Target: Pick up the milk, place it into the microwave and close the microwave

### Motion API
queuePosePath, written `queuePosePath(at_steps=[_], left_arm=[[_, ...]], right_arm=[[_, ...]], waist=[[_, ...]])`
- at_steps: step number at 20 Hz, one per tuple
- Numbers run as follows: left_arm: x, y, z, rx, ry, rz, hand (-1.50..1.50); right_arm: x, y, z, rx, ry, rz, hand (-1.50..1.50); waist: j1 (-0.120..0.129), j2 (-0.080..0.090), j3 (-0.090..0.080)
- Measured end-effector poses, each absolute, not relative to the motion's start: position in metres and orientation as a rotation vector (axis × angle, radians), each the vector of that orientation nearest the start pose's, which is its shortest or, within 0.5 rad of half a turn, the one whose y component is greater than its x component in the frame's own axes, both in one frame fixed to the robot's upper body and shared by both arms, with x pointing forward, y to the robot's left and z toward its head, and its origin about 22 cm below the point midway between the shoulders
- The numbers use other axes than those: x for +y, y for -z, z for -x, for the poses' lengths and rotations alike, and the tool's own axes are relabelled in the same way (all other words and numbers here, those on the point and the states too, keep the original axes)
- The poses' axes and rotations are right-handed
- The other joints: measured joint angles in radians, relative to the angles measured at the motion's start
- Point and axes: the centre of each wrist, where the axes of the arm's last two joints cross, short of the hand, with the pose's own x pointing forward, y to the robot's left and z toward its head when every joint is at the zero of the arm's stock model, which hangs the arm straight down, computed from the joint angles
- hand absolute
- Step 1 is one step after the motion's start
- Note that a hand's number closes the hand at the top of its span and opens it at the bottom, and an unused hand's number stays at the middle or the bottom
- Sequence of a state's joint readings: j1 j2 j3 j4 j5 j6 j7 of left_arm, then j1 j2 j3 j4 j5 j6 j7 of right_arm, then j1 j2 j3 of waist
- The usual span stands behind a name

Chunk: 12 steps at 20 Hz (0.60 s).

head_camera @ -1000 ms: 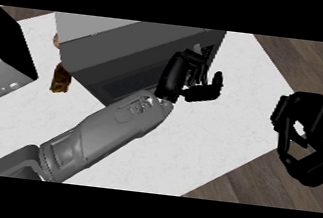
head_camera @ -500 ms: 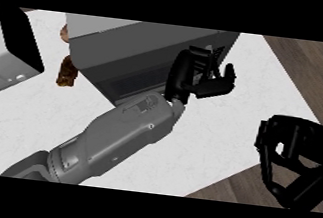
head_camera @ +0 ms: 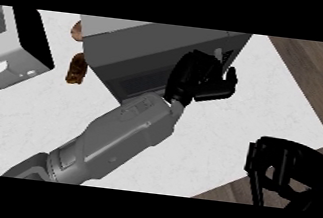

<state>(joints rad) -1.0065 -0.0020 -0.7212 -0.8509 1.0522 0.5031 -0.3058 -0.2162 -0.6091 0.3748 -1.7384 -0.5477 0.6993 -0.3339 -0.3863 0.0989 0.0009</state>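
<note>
Diagonally, left hand (head_camera: 199,81) lies against the microwave (head_camera: 145,46); whether closed, unclear.

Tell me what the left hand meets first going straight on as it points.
The microwave: the left hand points up at its grey side and looks almost against it, though depth is unclear.

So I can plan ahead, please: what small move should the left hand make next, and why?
Probably ease the left hand closer to the microwave: it sits at the microwave's right end, and no milk shows, so the hand may hide it.
</note>
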Motion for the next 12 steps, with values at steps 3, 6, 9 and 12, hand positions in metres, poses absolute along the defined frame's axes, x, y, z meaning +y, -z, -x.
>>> queuePosePath(at_steps=[3, 6, 9, 12], left_arm=[[-0.007, -0.081, -0.354, -1.548, 0.043, 0.546, 1.50], [-0.005, -0.075, -0.353, -1.533, 0.052, 0.599, 1.50], [-0.003, -0.069, -0.352, -1.520, 0.061, 0.640, 1.50], [-0.001, -0.064, -0.352, -1.512, 0.070, 0.676, 1.50]], right_arm=[[-0.239, -0.093, -0.253, -1.740, -0.898, -1.071, 1.50], [-0.234, -0.089, -0.244, -1.739, -0.878, -1.087, 1.50], [-0.229, -0.087, -0.235, -1.750, -0.861, -1.092, 1.50], [-0.223, -0.086, -0.226, -1.755, -0.853, -1.100, 1.50]], waist=[[0.015, -0.004, 0.000], [0.031, -0.008, 0.000], [0.045, -0.013, -0.001], [0.055, -0.016, -0.001]])
